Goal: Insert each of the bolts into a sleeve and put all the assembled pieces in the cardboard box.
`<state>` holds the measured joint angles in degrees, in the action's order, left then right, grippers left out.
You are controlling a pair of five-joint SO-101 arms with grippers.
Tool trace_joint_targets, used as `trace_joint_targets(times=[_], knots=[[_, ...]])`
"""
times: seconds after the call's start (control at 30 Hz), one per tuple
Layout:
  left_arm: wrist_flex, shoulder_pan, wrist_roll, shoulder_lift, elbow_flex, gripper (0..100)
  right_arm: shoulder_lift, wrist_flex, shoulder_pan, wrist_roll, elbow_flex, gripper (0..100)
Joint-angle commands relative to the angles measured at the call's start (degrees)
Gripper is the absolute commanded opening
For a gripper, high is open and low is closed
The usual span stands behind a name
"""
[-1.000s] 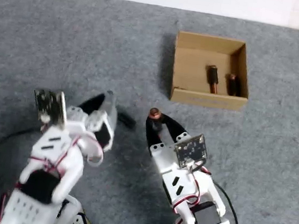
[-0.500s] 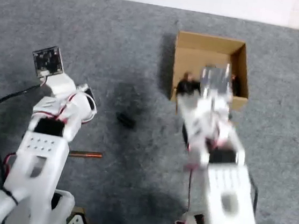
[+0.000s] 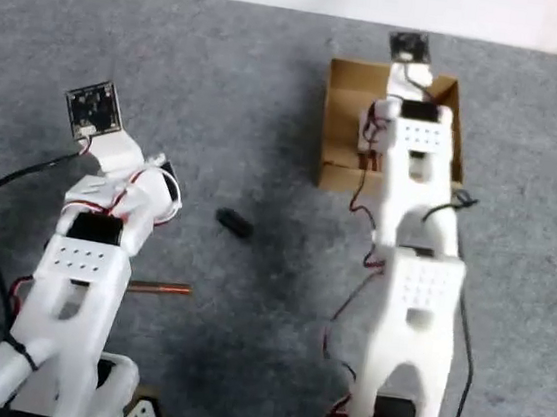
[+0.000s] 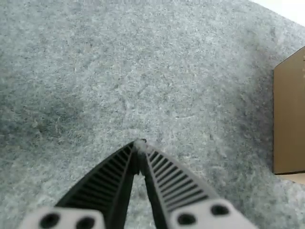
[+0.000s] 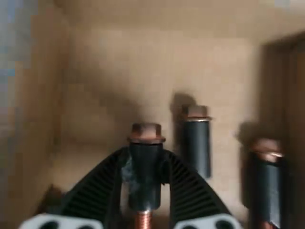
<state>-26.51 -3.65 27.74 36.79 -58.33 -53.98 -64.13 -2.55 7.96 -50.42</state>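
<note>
Right wrist view: box [image 5: 95,62] holds 2 assembled pieces [image 5: 197,145]; gripper [image 5: 144,153] grips 3rd piece [image 5: 144,179].

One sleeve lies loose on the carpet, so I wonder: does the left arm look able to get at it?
Probably yes: the sleeve lies alone on open carpet beside the left arm, and the right arm is off over the cardboard box. The left gripper is shut and empty.

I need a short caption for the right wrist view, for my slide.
Right claw holds a sleeved bolt inside the cardboard box beside two finished pieces.
</note>
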Motion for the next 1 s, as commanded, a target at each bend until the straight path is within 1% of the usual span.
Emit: trace_joint_targets(times=[0.0, 0.13, 0.2, 0.23, 0.27, 0.33, 0.5, 0.57, 0.73, 0.9, 0.97], knots=[[1.14, -0.13, 0.35, -0.04, 3.21, 1, -12.88, -8.48, 0.13, 0.53, -27.74, 0.5], [1.14, -0.13, 0.35, -0.13, 3.21, 1, -24.57, -15.34, -0.66, 0.62, -45.93, 0.9], [1.14, -0.13, 0.35, -0.13, 3.21, 1, -26.95, -16.92, -0.75, 0.62, -52.70, 1.0], [1.14, -0.13, 0.35, -0.13, 3.21, 1, -26.77, -17.01, -0.75, 0.62, -53.76, 1.1], [1.14, -0.13, 0.26, -0.13, 3.21, 1, -26.42, -17.19, -0.66, 0.62, -52.62, 1.3], [1.14, -0.13, 0.26, -0.13, 3.12, 1, -25.36, -17.27, -0.40, 0.62, -50.86, 5.0], [1.14, -0.04, 0.26, -0.22, 3.12, 1, -20.09, -20.70, -0.66, 0.62, -50.42, 24.8], [1.14, -0.04, 0.26, -0.22, 3.12, 1, -17.10, -23.16, -0.75, 0.62, -50.42, 29.0], [1.14, -0.04, 0.26, -0.22, 3.12, 1, -9.63, -28.62, -1.45, 0.26, -50.42, 29.3], [1.14, -0.04, 0.26, -0.22, 3.12, 1, -1.89, -36.44, -4.79, 0.44, -50.42, 29.3], [1.14, -0.04, 0.26, -0.22, 3.12, 1, 0.84, -37.14, -6.46, 0.18, -50.15, 29.3]])
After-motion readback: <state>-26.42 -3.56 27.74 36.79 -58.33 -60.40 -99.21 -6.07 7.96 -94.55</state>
